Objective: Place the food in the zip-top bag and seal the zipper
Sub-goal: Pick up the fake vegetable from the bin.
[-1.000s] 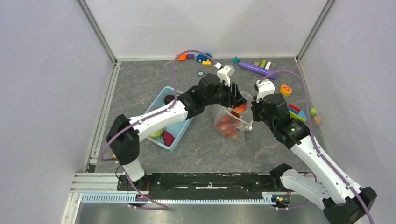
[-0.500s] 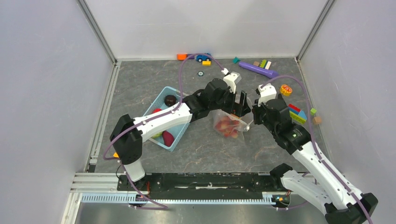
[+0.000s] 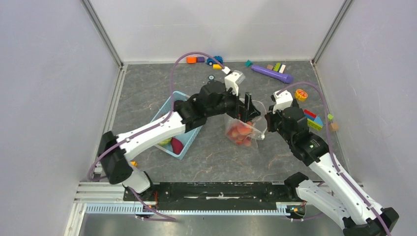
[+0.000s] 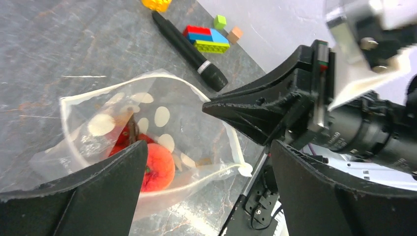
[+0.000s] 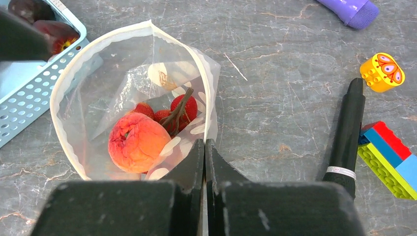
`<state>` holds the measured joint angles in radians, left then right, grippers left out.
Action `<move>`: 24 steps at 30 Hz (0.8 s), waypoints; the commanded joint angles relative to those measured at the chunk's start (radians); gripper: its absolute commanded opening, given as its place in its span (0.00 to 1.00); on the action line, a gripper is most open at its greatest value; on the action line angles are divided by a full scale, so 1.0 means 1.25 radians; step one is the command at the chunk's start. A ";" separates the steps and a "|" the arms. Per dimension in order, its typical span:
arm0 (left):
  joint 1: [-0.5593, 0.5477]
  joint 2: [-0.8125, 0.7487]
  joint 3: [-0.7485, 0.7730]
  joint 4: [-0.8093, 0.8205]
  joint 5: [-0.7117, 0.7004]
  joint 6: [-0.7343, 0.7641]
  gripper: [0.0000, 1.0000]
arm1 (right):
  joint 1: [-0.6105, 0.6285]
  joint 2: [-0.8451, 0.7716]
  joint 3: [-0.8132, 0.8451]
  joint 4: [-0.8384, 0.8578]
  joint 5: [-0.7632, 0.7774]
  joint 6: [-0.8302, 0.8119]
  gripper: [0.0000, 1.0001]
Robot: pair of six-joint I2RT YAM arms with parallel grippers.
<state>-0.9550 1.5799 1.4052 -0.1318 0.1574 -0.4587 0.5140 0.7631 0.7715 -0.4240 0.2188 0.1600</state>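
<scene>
The zip-top bag (image 5: 147, 73) stands on the table with its mouth held wide open. Inside lies food: an orange peach (image 5: 137, 142) and red pieces with stems (image 5: 184, 105). My right gripper (image 5: 204, 147) is shut on the near side of the bag's rim, where the zipper (image 5: 61, 88) runs as a white strip. My left gripper (image 4: 206, 191) hangs open just above the bag (image 4: 147, 123), with nothing between its fingers and the peach (image 4: 157, 167) below. In the top view, the left gripper (image 3: 244, 106) is over the bag (image 3: 242, 130) and the right gripper (image 3: 264, 127) is at its right edge.
A light blue basket (image 3: 169, 105) left of the bag holds more food, maroon (image 3: 177, 146) and green pieces. A black marker (image 5: 346, 132), a yellow block (image 5: 382, 72) and coloured bricks (image 5: 388, 157) lie to the right. A purple tube (image 3: 271, 73) and small toys line the back wall.
My left gripper has opened wide above the bag mouth, and its arm swung right and then back a little to the left. The right gripper kept its hold on the rim.
</scene>
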 commanded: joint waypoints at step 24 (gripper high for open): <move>0.334 -0.384 -0.278 -0.615 -0.556 -0.292 1.00 | -0.003 0.014 -0.013 0.041 0.018 -0.022 0.00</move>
<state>-0.5522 1.1404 1.0622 -0.7719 -0.4328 -0.7189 0.5140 0.7811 0.7586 -0.4049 0.2222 0.1478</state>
